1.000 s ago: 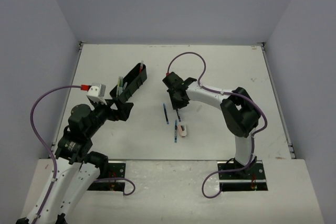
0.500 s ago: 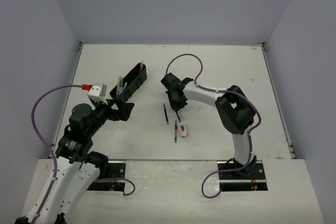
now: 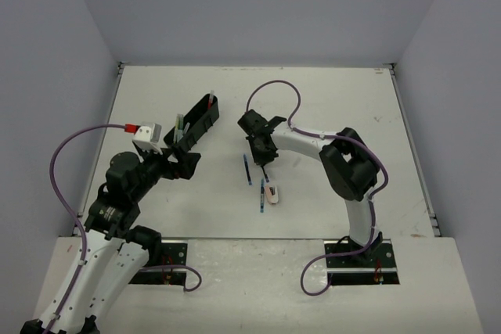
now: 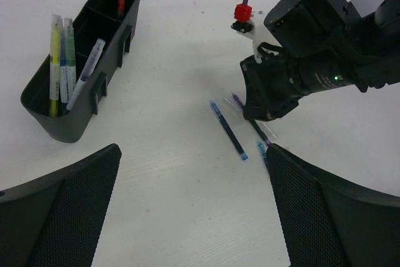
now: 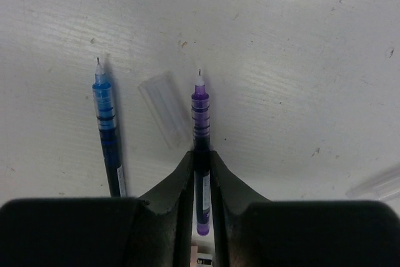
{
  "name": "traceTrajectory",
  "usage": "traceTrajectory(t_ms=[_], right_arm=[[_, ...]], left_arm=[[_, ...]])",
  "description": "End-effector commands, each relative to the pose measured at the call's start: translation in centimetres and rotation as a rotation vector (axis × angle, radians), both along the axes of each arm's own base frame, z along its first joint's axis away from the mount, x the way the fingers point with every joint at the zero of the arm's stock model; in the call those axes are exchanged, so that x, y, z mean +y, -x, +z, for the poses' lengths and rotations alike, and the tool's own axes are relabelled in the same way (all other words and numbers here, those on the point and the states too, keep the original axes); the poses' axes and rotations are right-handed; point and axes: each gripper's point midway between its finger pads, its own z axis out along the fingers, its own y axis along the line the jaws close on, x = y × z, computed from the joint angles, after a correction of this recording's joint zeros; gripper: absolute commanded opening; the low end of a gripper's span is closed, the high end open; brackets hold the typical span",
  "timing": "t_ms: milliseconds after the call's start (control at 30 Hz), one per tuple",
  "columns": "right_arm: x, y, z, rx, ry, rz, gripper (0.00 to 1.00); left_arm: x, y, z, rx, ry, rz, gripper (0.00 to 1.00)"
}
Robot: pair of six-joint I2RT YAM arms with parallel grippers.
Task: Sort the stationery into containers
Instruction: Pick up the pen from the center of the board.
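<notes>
The right gripper (image 5: 201, 162) is newly clamped on the purple pen (image 5: 199, 112), so the pen is ready for the tray (image 4: 62, 130) at ten o'clock. The left gripper (image 4: 192, 154) is held wide apart.

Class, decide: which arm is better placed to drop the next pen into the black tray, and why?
Right. The right arm's jaws are shut on the purple pen; the left arm's jaws stand wide open near the black tray, holding nothing.

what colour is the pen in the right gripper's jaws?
Purple. The pen sits clamped in the right gripper; the right wrist view shows it best.
</notes>
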Motion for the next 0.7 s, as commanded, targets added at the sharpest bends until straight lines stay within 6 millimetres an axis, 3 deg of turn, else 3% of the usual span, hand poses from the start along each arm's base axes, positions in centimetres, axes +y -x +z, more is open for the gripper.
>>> traceTrajectory(t_ms=[0, 67, 267, 433, 567, 667], right_arm=[[0.1, 0.4, -0.5, 0.019, 0.026, -0.008, 0.07], [0.2, 0.1, 0.4, 0.004, 0.018, -0.011, 0.03], [0.7, -1.1, 6.0, -0.087, -0.028, -0.016, 0.0], [-0.7, -1.2, 10.8, -0.17, -0.037, -0.035, 0.0], [-2.7, -1.1, 15.7, -0.284, -0.098, -0.065, 0.0], [-4.3, -2.0, 17.6, -0.376, -0.164, -0.113, 0.0]], left_arm=[[0.1, -0.2, 0.2, -0.017, -0.008, 0.005, 1.0], [0.1, -0.3, 0.0, -0.009, -0.011, 0.008, 1.0], [0.3, -1.0, -0.4, 0.027, -0.027, 0.034, 1.0], [0.0, -2.4, -1.4, 0.104, 0.018, 0.085, 1.0], [-1.5, -4.8, -1.9, 0.16, 0.108, 0.158, 0.98], [-5.6, -5.7, -2.0, 0.178, 0.062, 0.167, 1.0]])
